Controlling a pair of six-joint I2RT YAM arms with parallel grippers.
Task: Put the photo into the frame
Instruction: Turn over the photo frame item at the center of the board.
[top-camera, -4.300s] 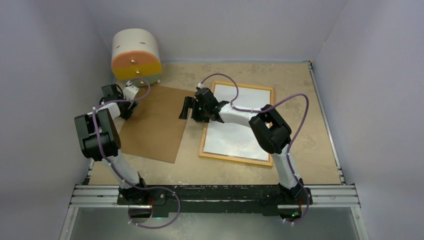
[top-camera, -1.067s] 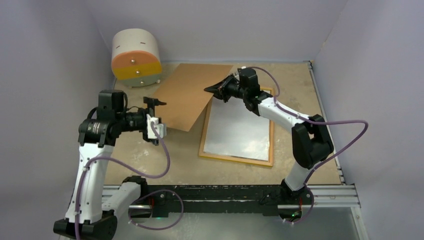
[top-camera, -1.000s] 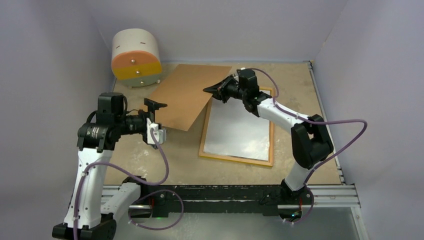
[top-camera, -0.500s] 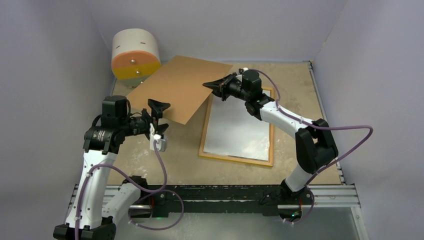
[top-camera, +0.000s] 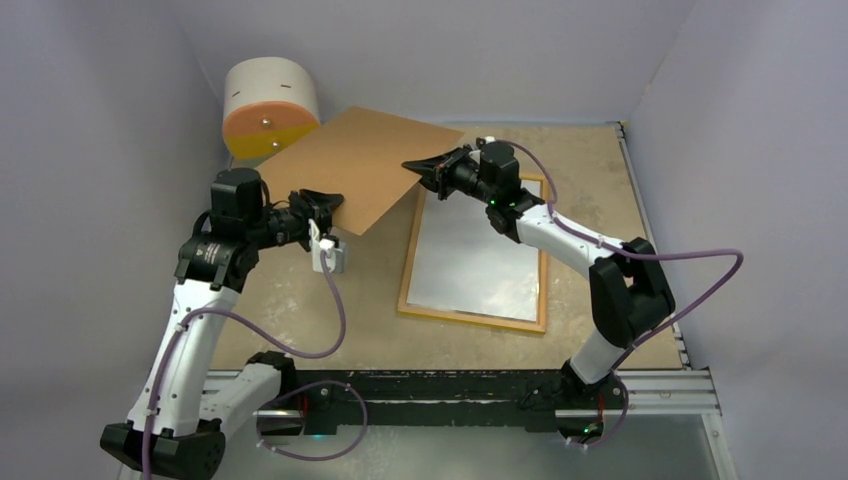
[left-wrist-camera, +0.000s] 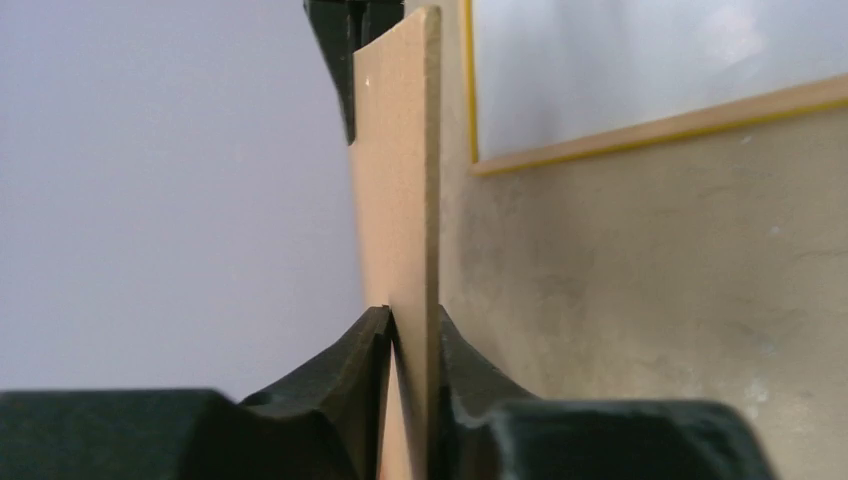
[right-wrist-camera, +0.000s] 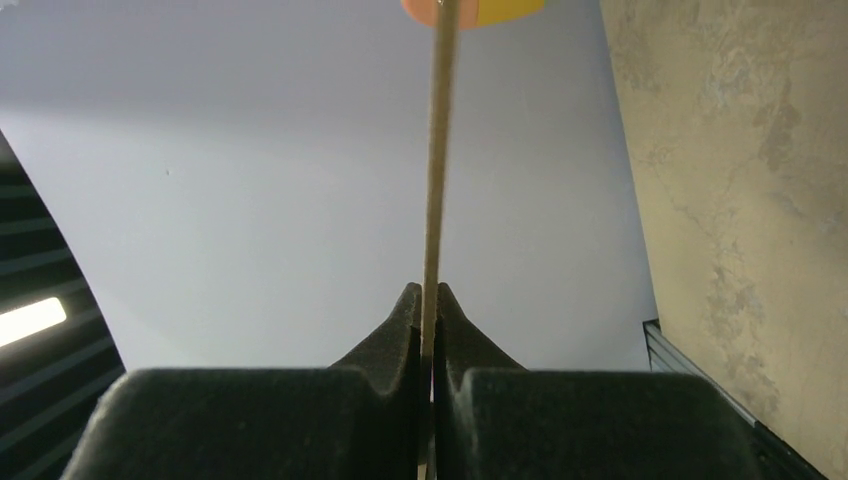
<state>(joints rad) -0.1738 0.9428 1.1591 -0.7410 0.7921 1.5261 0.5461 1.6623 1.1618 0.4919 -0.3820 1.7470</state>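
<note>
The frame (top-camera: 470, 317) lies flat on the table right of centre, wood-coloured rim up, its yellow edge (left-wrist-camera: 640, 135) showing in the left wrist view. A pale glossy sheet (top-camera: 475, 260) fills it; I cannot tell whether it is the photo. The brown backing board (top-camera: 360, 165) hangs tilted above the table, left of the frame. My right gripper (top-camera: 420, 167) is shut on its right edge (right-wrist-camera: 437, 150). My left gripper (top-camera: 325, 203) pinches its near left edge (left-wrist-camera: 400, 200), one finger on each face.
A white drum with an orange and yellow front (top-camera: 270, 110) stands at the back left, partly behind the raised board. Grey walls close in the table on three sides. A metal rail (top-camera: 440, 385) runs along the near edge.
The board has risen and swung right, held by the right gripper. My left arm came up to its near edge and its wide-open fingers closed onto the board.
</note>
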